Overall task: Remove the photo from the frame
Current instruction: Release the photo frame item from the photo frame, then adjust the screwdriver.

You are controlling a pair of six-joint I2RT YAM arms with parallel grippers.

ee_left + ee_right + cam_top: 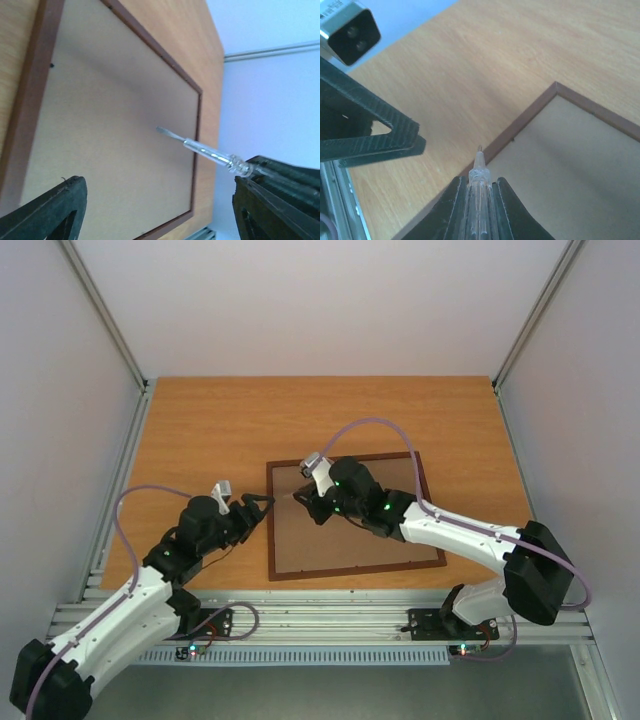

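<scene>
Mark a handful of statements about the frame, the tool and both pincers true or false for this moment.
1. The frame lies back side up on the table. True.
2. The right pincer is shut on a clear screwdriver. True.
3. The left pincer clamps the frame's edge. False: it is open and holds nothing.
4. The photo lies on the table beside the frame. False: no photo is in view; only the hardboard back shows inside the frame.

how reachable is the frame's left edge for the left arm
Probably yes: the left gripper is open well above that edge of the frame, nothing between them, though the screwdriver in the right gripper points near there too.
</scene>
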